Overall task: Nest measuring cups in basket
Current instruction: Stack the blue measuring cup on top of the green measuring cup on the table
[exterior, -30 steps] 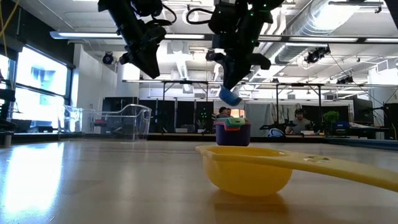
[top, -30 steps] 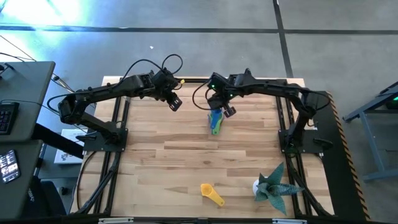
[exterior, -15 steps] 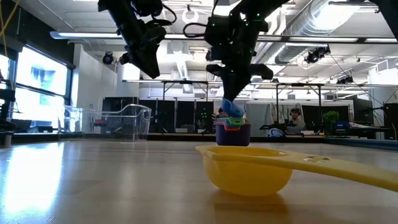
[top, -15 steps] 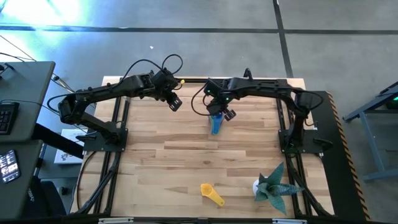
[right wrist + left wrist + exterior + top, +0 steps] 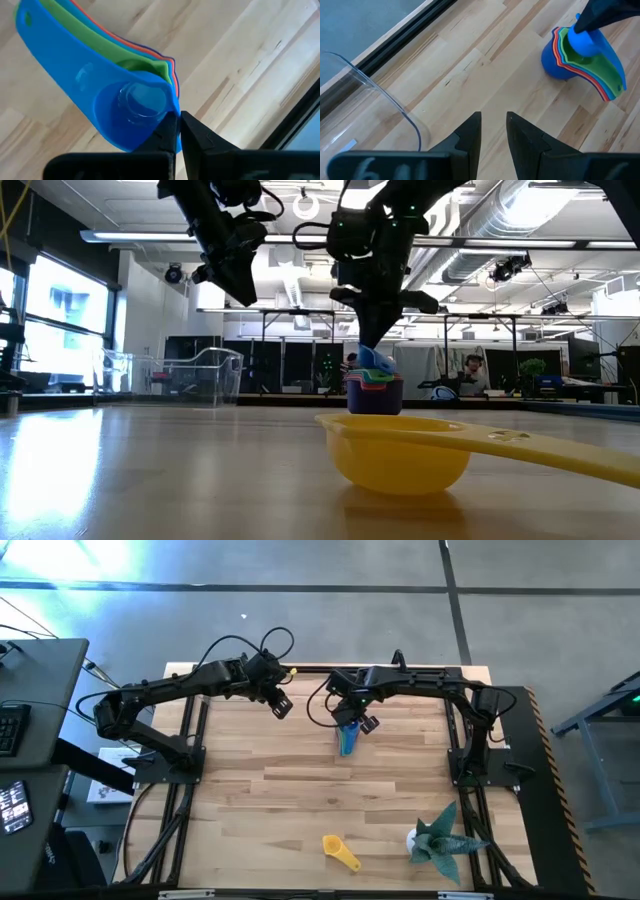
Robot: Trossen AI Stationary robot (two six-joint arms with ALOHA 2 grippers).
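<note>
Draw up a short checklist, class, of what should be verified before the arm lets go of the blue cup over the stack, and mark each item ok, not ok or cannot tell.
1. Blue cup sits inside the stack of nested cups: ok, it rests in the green one.
2. Right tool pinches the blue cup's rim: ok, fingers shut on it.
3. Blue cup fully seated: cannot tell; the low view shows it standing above the stack.
4. Left tool clear of the stack: ok, raised and off to one side, empty.
5. Yellow cup nested: not ok, it lies alone near the table's front edge.
6. Stack in the basket: not ok, it stands on the bare table.
</note>
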